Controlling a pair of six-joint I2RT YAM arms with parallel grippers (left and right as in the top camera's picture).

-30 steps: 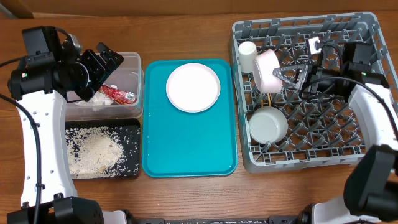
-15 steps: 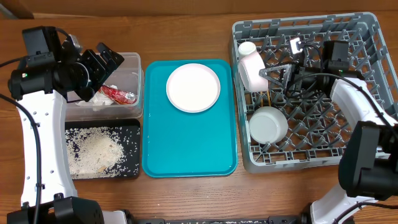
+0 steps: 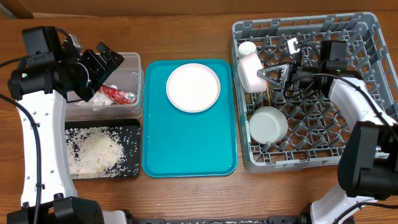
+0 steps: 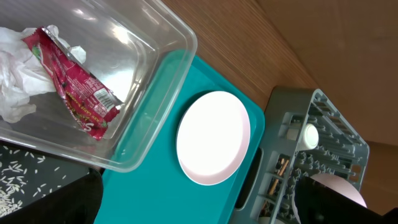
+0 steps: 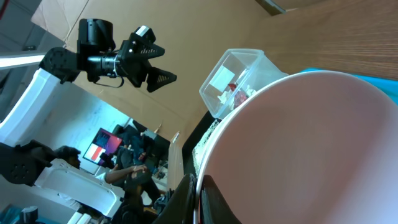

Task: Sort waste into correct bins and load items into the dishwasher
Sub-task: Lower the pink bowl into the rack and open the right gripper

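Pink bowl [image 3: 250, 70] stands tilted in the grey rack [image 3: 373, 25], its rim clamped by the right gripper [image 3: 270, 74]. It looks stiff, light and slippery, so the rim suits. The left gripper [image 3: 107, 61] hangs spread wide above the clear tub [image 3: 132, 57].

wrapper [image 4: 74, 93], napkin [image 4: 15, 74] in clear tub [image 4: 127, 46]; rice [image 3: 93, 149] in black tray [image 3: 132, 132]
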